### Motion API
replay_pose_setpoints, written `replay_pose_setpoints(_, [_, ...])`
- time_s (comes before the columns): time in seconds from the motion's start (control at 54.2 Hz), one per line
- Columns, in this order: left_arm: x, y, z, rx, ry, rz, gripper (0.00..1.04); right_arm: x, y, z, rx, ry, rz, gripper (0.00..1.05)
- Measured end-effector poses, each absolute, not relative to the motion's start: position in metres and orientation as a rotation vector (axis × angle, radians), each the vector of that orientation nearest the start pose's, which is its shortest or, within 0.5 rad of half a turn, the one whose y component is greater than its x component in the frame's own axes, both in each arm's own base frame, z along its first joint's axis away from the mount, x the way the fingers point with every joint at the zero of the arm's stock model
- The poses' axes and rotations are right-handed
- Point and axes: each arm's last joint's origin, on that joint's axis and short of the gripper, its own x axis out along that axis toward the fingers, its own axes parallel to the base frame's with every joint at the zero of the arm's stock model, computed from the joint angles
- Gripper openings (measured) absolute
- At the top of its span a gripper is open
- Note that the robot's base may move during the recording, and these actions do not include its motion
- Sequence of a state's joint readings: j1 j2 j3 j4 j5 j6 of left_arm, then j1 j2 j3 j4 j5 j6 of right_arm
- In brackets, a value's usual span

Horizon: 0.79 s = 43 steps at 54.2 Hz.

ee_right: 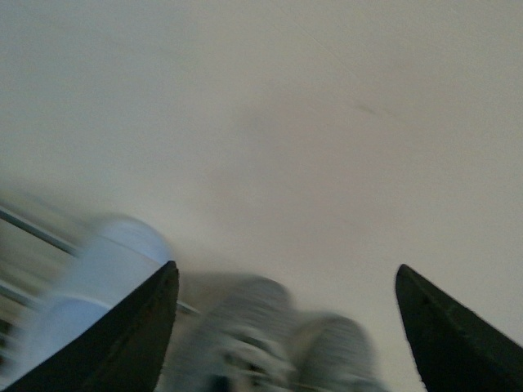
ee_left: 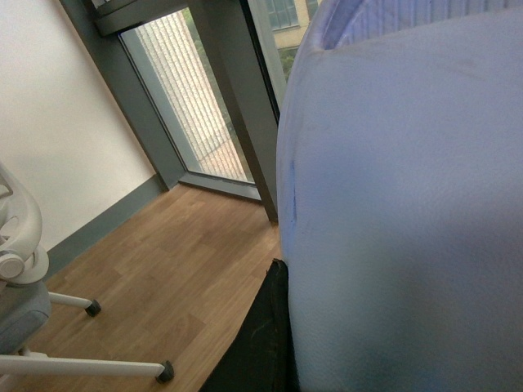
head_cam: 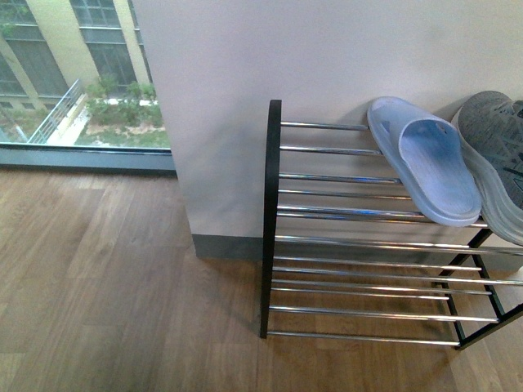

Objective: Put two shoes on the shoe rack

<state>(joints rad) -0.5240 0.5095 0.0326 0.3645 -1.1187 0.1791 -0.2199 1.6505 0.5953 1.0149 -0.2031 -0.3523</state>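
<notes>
The black shoe rack (head_cam: 270, 220) with chrome bars stands against the white wall. One grey knit sneaker (head_cam: 494, 151) lies on its top tier at the right, cut by the frame edge. A pale blue slide sandal (head_cam: 429, 163) lies beside it. In the blurred right wrist view, two grey sneakers (ee_right: 245, 335) show side by side past my open right gripper (ee_right: 286, 269), which is empty. My left gripper (ee_left: 282, 273) is shut on another pale blue slide sandal (ee_left: 400, 212) that fills the left wrist view; only one black finger (ee_left: 261, 343) shows. Neither gripper shows in the front view.
Wooden floor (head_cam: 106, 286) lies left of and before the rack. A floor-to-ceiling window (head_cam: 73, 73) is at the back left. A white chair base with castors (ee_left: 90, 309) stands on the floor in the left wrist view. The rack's lower tiers (head_cam: 359, 286) hold nothing visible.
</notes>
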Motion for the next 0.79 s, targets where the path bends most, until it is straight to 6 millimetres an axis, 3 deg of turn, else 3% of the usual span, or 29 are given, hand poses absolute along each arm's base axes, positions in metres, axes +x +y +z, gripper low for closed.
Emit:
replay_pose_setpoints(0.111, [0.112,-0.035,0.164,0.257,0.131,0.587,0.02,0.271,-0.043,0.181,-0.098,0.0,-0.001,0.42])
replay_pose_setpoints(0.314, [0.112,-0.035,0.164,0.257,0.131,0.587,0.02,0.227,-0.025,0.172,-0.021,0.012,-0.004,0.01])
replay_pose_setpoints(0.499, [0.112,-0.035,0.164,0.257,0.131,0.587,0.02,0.205,-0.017,0.16,-0.012,0.019,-0.001,0.02])
replay_pose_setpoints(0.794, [0.112,-0.035,0.164,0.257,0.131,0.587,0.02,0.17,-0.001,0.162,-0.013,0.016,0.004,0.02])
